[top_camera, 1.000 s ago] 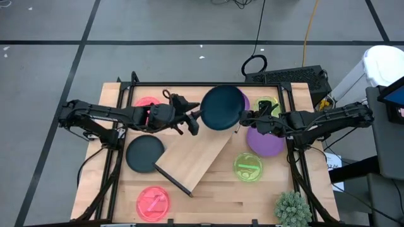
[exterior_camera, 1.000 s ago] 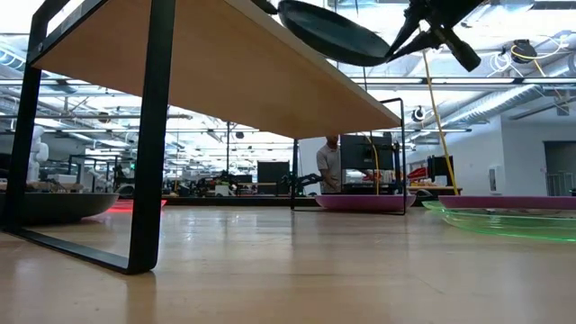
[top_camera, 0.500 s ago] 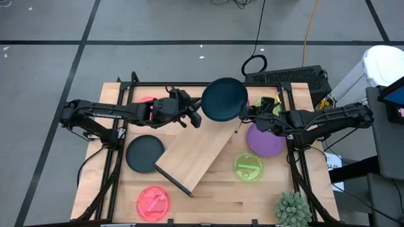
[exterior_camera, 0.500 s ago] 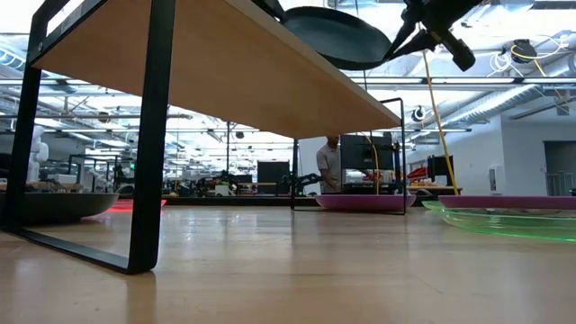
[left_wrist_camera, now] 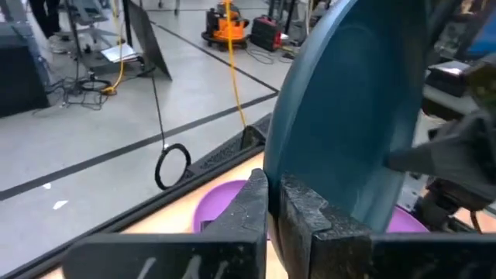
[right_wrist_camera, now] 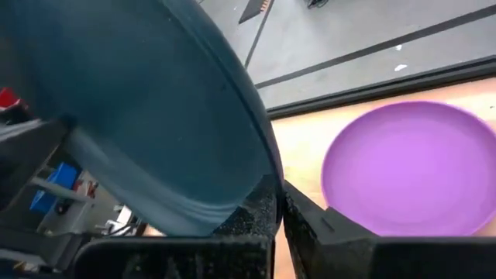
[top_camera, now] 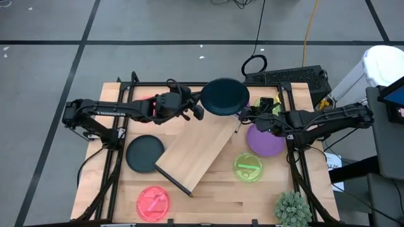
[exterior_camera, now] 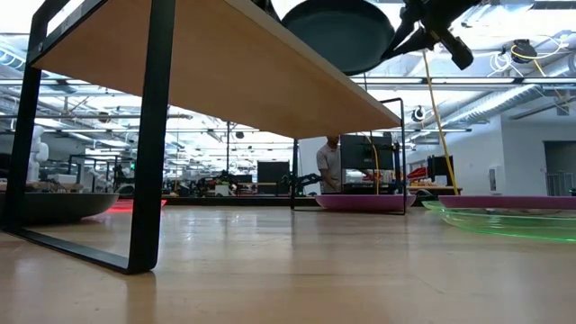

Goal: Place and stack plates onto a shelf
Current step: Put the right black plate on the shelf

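A dark teal plate (top_camera: 225, 98) hangs tilted in the air above the far end of the shelf (top_camera: 192, 154), a light-wood board on black frame legs (exterior_camera: 148, 135). My left gripper (top_camera: 199, 111) is shut on the plate's left rim and my right gripper (top_camera: 243, 113) on its right rim. A second dark plate (top_camera: 144, 154), a purple plate (top_camera: 265, 140), a lime plate (top_camera: 248, 167) and a pink plate (top_camera: 153, 202) lie flat on the table. Another purple plate (left_wrist_camera: 221, 205) lies below the held one. My left gripper pinches the plate's left rim (left_wrist_camera: 271, 159) between its two fingers, coming nearly level from the table's left. The plate is lifted clear and stands tilted. My right gripper pinches the opposite rim (right_wrist_camera: 267, 167) between its two fingers, coming nearly level from the table's right, with the plate clear of the shelf.
A pink plate (top_camera: 145, 101) lies partly hidden under my left arm, and a lime plate (top_camera: 268, 104) at the far right. A spiky green plant (top_camera: 292, 208) stands at the near right corner. Black frame posts run along the table's sides. A person (exterior_camera: 331, 166) stands in the room beyond.
My left gripper has gone toward the table's right and far edge up to the dark teal plate and shut on its left rim. The plate, still in my right gripper, has tipped steeper, its underside now turned more toward the table's near edge.
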{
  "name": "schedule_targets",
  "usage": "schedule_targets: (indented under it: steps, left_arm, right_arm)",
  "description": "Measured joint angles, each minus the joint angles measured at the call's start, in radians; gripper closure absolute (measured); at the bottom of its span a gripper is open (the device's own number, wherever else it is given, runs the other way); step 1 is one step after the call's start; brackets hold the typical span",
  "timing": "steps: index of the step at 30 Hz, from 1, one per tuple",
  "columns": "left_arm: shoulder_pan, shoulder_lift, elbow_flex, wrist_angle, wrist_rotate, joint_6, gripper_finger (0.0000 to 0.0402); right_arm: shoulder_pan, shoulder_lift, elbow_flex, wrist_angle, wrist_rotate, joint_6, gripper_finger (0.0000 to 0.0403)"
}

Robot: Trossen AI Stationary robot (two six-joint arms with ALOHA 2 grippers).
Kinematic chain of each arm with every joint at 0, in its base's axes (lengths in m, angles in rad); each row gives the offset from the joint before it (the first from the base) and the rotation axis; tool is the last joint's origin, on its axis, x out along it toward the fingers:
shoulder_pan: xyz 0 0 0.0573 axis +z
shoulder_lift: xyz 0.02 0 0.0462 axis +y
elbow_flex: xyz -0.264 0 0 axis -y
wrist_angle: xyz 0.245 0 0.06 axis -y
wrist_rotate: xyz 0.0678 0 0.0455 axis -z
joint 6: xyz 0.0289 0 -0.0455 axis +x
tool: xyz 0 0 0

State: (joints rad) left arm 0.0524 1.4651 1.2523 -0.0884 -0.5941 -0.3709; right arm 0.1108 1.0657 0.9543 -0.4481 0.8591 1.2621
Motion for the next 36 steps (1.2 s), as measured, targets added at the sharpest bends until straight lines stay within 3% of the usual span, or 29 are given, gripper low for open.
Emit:
schedule_targets:
  steps: [4,12,18,31,36]
  left_arm:
    - [0.018,0.001,0.0,0.004,0.025,-0.006,0.039]
    - [0.027,0.002,-0.001,0.005,0.088,-0.008,0.039]
    - [0.035,-0.035,-0.001,-0.048,0.123,-0.06,0.0391]
    - [0.125,-0.058,-0.002,-0.082,0.263,-0.169,0.0392]
    - [0.154,-0.058,-0.002,-0.142,0.285,-0.215,0.0392]
  right_arm:
    - [0.0,-0.003,0.001,0.066,-0.012,-0.106,0.0374]
    - [-0.011,-0.029,0.0,0.055,-0.088,-0.122,0.0243]
    - [-0.012,-0.078,0.0,0.049,-0.218,-0.107,0.0165]
    - [-0.086,-0.162,0.0,0.016,-0.408,-0.118,0.0073]
    - [-0.132,-0.187,0.0,0.003,-0.568,-0.121,0.0052]
